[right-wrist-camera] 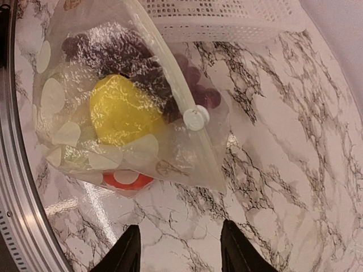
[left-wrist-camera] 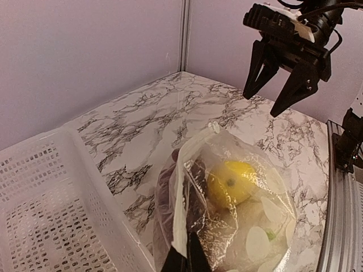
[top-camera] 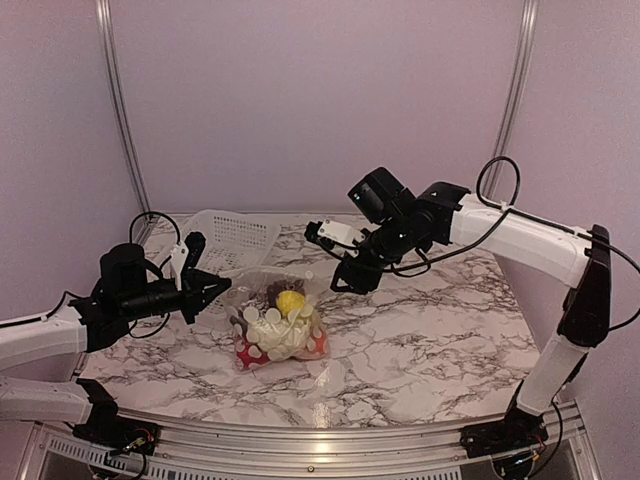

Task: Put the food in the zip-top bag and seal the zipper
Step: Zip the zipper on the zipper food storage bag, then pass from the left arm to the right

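Right arm [top-camera: 510,235] aloft near zip-top bag [top-camera: 262,322]

You have soft, even light; glare speckles the bag [left-wrist-camera: 244,192] just beyond your left fingers [left-wrist-camera: 197,259], which look blurred and dark.

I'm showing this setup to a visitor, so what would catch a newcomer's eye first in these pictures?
The clear bag draws the eye first. It is stuffed with toy food, a bright yellow piece on top, and lies left of centre on the marble table. The left arm's fingers pinch its edge beside the white basket. The right arm's fingers hang spread apart in the air to the bag's right.
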`<action>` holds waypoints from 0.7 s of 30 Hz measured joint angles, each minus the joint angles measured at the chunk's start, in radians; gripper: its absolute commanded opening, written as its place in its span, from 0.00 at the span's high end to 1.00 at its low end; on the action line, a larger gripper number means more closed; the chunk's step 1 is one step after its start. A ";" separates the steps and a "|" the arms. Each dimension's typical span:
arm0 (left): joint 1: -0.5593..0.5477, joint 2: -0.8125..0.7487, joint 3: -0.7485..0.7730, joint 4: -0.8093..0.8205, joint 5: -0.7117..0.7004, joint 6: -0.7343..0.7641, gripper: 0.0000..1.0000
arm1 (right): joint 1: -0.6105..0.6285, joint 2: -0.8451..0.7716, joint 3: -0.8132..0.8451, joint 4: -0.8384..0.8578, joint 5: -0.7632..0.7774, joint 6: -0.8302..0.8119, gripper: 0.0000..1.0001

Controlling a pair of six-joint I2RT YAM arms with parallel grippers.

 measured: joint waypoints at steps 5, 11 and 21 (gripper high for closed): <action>0.000 -0.003 0.045 -0.043 0.043 0.018 1.00 | -0.058 0.120 0.006 0.050 -0.076 0.003 0.46; 0.000 -0.003 0.106 -0.111 0.089 0.074 1.00 | -0.115 0.156 0.013 0.088 -0.199 -0.014 0.35; 0.000 -0.003 0.111 -0.138 0.095 0.129 1.00 | -0.119 0.212 0.013 0.130 -0.401 -0.053 0.58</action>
